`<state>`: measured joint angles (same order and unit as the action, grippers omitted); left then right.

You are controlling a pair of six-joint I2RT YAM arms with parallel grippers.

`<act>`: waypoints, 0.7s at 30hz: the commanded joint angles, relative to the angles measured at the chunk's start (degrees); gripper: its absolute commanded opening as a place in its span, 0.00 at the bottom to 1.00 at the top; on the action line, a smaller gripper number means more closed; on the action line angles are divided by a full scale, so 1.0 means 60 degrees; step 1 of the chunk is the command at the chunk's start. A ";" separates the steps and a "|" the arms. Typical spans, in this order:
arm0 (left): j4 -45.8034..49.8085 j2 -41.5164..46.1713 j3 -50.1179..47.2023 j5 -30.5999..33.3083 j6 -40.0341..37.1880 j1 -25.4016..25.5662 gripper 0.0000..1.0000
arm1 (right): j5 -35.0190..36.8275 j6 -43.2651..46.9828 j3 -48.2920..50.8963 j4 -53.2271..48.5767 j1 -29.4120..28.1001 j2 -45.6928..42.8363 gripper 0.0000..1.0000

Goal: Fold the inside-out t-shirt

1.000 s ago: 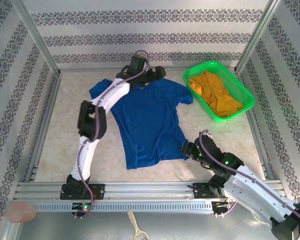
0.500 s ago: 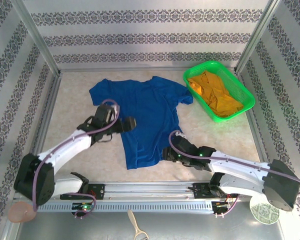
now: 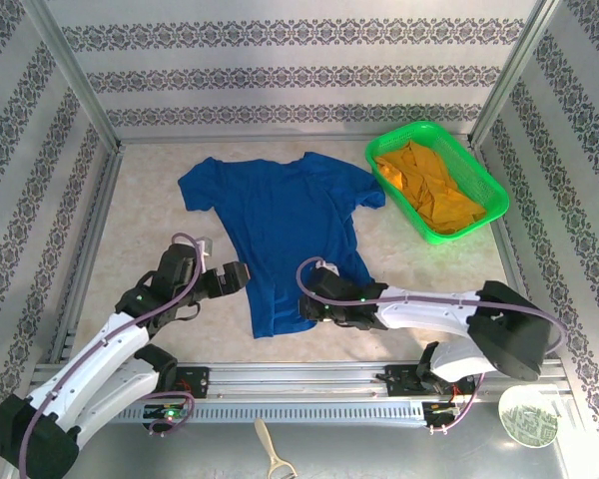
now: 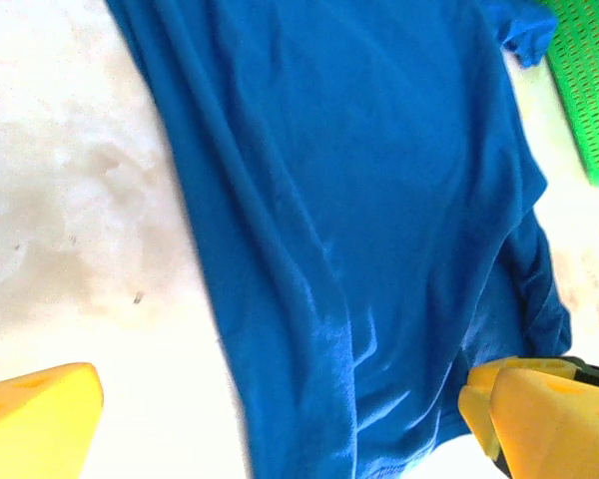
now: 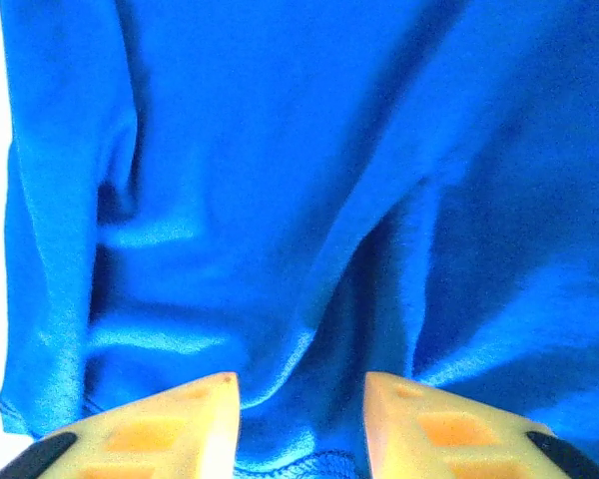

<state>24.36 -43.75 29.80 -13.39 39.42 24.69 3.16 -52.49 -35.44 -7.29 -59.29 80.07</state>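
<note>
A royal-blue t-shirt (image 3: 290,230) lies spread out on the pale desk (image 3: 140,230), collar toward the far wall and hem toward the arms' bases; its sleeves reach out to either side, and soft creases run down the body. The left hand (image 3: 240,277) hovers low just beside the shirt's left edge, near the hem; its yellow fingers (image 4: 40,414) stand released and wide apart in the left wrist view, one over bare desk and the other over the cloth near the hem. The right arm stretches low across the near side of the desk, and the right hand (image 3: 309,307) sits at the shirt's near hem; in the right wrist view its fingertips (image 5: 180,409) stand partly drawn together with a ridge of blue fabric rising between them, the stitched hem just at the tips; whether they actually pinch the cloth cannot be told. A green plastic basket (image 3: 484,180) sits at the far right corner of the desk, right beside the shirt's right sleeve; an orange-yellow garment (image 3: 429,190) lies crumpled inside it.
</note>
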 commanded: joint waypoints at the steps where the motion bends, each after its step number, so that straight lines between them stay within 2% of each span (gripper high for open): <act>1: 0.0717 0.0067 0.0194 -0.0408 -0.0116 0.0190 1.00 | -0.0024 0.0091 -0.0440 0.0333 -0.0235 0.0549 0.15; 2: 0.0552 0.0056 0.0112 -0.0532 0.0009 0.0269 1.00 | -0.0096 0.0069 -0.0515 0.0413 -0.0293 0.0651 0.03; 3: 0.0247 0.0040 -0.0003 -0.0617 0.0164 0.0401 0.99 | -0.0244 0.0087 -0.0628 0.0563 -0.0375 0.0699 0.00; 8: -0.1040 -0.0480 -0.0263 -0.0383 0.0842 0.1441 1.00 | -0.0098 0.0131 -0.0958 0.0572 -0.0709 -0.0181 0.00; 10: -0.1560 -0.0999 -0.0201 -0.0120 0.0995 0.2018 1.00 | 0.0607 0.0004 -0.0756 0.0225 -0.0608 -0.1072 0.00; 16: -0.2966 -0.3308 0.0322 0.0506 0.1102 0.3515 1.00 | 0.1442 -0.0274 0.0267 -0.1059 0.0655 -0.3697 0.00; 19: -0.2968 -0.4654 0.1000 0.0956 0.0751 0.4158 1.00 | 0.1317 -0.0322 0.0707 -0.1680 0.1463 -0.4614 0.00; 21: -0.2723 -0.5482 0.1554 0.1252 0.0525 0.4453 1.00 | 0.1227 -0.0383 0.1000 -0.1970 0.1901 -0.5167 0.06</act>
<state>10.83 -72.58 34.98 -9.91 44.34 49.21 9.02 -53.69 -32.14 -12.51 -50.24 51.55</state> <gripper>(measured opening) 0.996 0.069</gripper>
